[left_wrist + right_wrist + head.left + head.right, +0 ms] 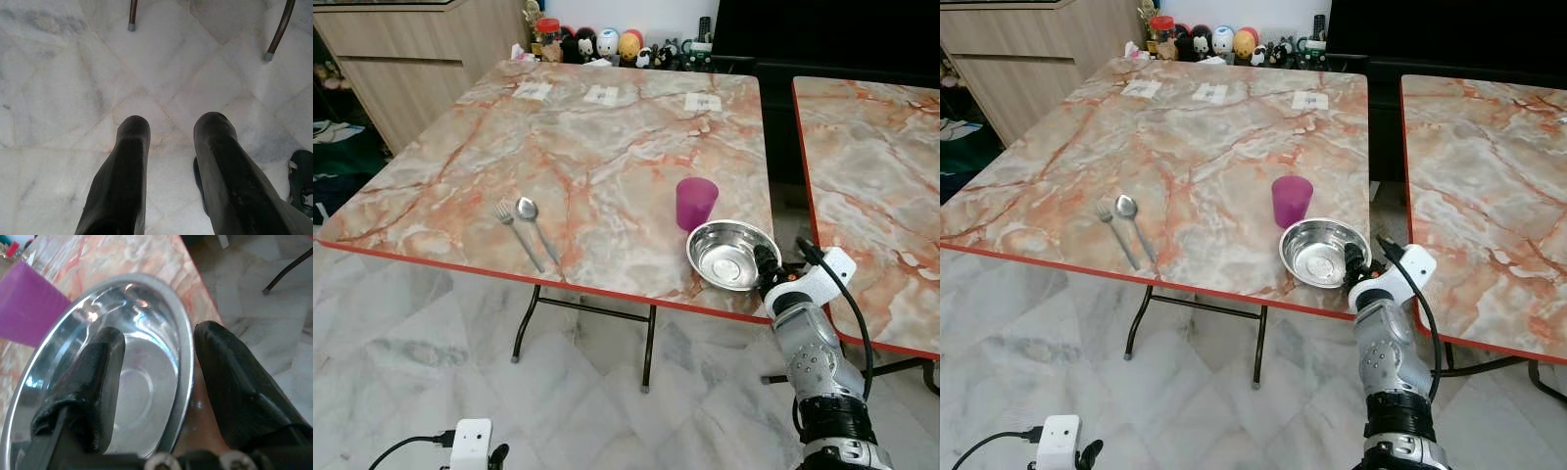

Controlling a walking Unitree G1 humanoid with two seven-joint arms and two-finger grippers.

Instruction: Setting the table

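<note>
A steel bowl sits on the near right corner of the marble table, close to its red edge. My right gripper is open and straddles the bowl's rim. One finger is inside the bowl and the other finger is outside it. Just behind the bowl stands a purple cup. A fork and a spoon lie side by side near the front left edge. My left gripper hangs open over the floor, holding nothing.
A second marble table stands to the right across a narrow gap. Small figurines line the far edge, with paper slips in front of them. A wooden cabinet is at back left. Table legs stand on the marble floor.
</note>
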